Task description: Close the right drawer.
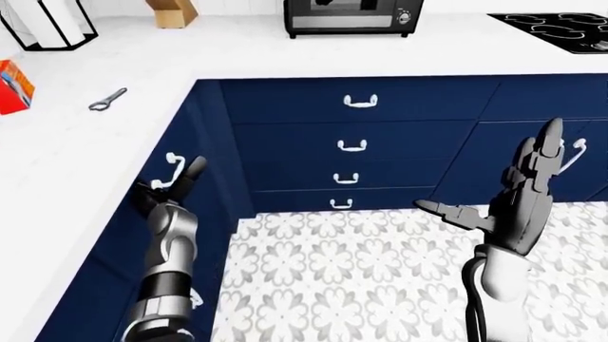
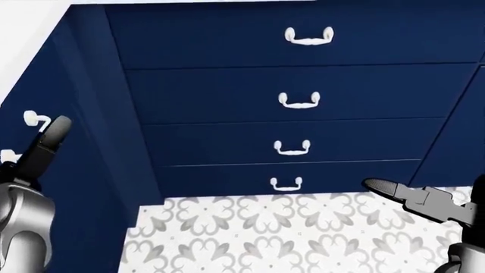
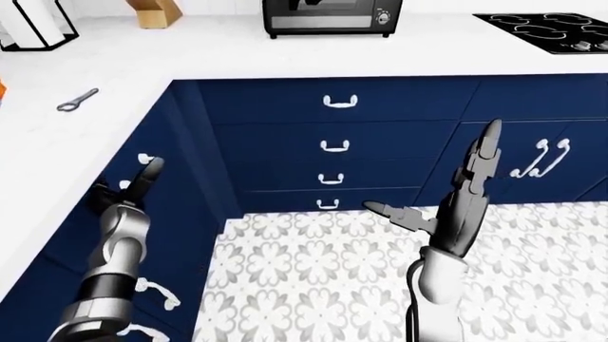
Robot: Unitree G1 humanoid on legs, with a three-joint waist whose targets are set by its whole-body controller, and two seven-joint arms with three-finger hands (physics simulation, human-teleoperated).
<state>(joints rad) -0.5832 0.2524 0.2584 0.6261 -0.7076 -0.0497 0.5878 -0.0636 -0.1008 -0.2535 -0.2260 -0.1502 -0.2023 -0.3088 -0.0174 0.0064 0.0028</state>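
We see the drawer point(image 1: 176, 187) on the left bank of navy cabinets pushed in, its face level with the cabinet fronts around it, just under the white counter point(image 1: 85, 153). Our left hand point(image 1: 171, 187) is pressed up against that face with its fingers spread; one dark finger point(image 2: 47, 142) stands upright right beside the drawer's white handle point(image 1: 174, 169), touching or nearly touching it, and the fingers close round nothing. Our right hand point(image 3: 454, 194) hangs in the air over the patterned floor point(image 1: 361, 278), well away from any cabinet, wide open and empty, one finger pointing up and the thumb sticking out to the left of the view.

Straight ahead stands a column of four shut drawers point(image 1: 350, 153), each with a white handle. On the counter lie a bottle opener point(image 1: 107, 99), a red box point(image 1: 13, 85) at the left edge, a black microwave point(image 1: 351, 16) and, at the top right, a black stove point(image 1: 556, 28)
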